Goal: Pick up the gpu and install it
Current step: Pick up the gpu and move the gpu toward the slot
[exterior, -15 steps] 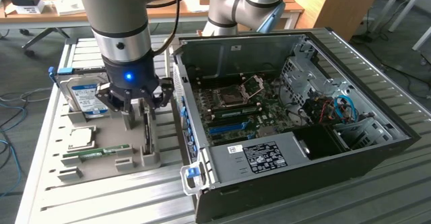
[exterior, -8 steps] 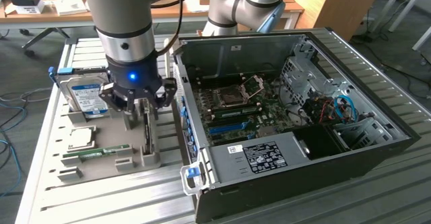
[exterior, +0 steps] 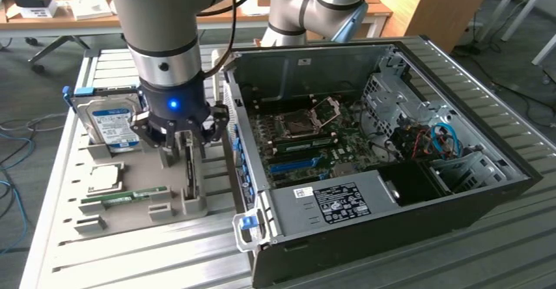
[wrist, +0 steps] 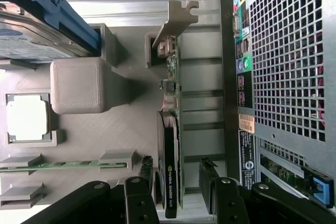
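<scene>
Arm (exterior: 161,35) upright, gripper (exterior: 186,147) straight down, jaws wide apart.

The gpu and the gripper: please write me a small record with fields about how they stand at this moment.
gpu: standing on its edge in a slot of the grey holder, beside the computer case
gripper: open, straddling the gpu
contact: none visible, a gap on each side
held: nothing
computer case: side panel off, inside exposed

In the exterior view the gripper (exterior: 187,155) hides much of the gpu (wrist: 169,156) beside the computer case (exterior: 391,237); the arm (exterior: 161,35) covers part of the hard drive (exterior: 111,125).
</scene>
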Controlling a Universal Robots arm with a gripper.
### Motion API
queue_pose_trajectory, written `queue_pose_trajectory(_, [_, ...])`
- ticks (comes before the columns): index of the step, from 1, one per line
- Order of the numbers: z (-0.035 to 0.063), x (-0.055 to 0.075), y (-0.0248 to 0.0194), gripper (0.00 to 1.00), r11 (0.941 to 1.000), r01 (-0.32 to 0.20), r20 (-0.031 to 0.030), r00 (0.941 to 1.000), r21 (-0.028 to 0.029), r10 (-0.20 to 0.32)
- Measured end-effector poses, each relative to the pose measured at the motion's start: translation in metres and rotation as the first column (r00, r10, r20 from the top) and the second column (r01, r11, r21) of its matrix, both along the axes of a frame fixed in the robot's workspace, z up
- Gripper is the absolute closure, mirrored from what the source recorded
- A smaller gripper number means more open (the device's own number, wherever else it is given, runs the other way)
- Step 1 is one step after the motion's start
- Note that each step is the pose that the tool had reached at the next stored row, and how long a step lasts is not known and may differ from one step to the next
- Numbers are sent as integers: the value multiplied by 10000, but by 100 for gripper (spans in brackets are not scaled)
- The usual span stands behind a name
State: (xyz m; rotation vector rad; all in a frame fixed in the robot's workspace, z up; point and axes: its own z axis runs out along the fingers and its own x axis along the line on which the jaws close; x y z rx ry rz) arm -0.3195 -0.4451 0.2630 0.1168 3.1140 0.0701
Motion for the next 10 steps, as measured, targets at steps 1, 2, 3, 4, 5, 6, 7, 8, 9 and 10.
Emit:
queue_pose_trajectory(1, [-16, 0, 0, 51, 10000, 0, -1, 10000, 0, 0])
queue_pose_trajectory(2, [-33, 0, 0, 51, 10000, 0, -1, 10000, 0, 0])
queue_pose_trajectory(3, [-48, 0, 0, 51, 10000, 0, -1, 10000, 0, 0])
queue_pose_trajectory(4, [-63, 0, 0, 51, 10000, 0, -1, 10000, -1, 0])
queue_pose_trajectory(5, [-78, 0, 0, 51, 10000, 0, -1, 10000, 0, 0])
queue_pose_trajectory(6, [-93, 0, 0, 51, 10000, 0, -1, 10000, -1, 0])
queue_pose_trajectory(7, [-107, 0, 0, 51, 10000, 0, -1, 10000, -1, 0])
queue_pose_trajectory(8, [-121, 0, 0, 51, 10000, 0, 0, 10000, 0, 0])
queue_pose_trajectory(9, [-133, 0, 0, 51, 10000, 0, 0, 10000, 0, 0])
queue_pose_trajectory(10, [-145, 0, 0, 51, 10000, 0, 0, 10000, 0, 0])
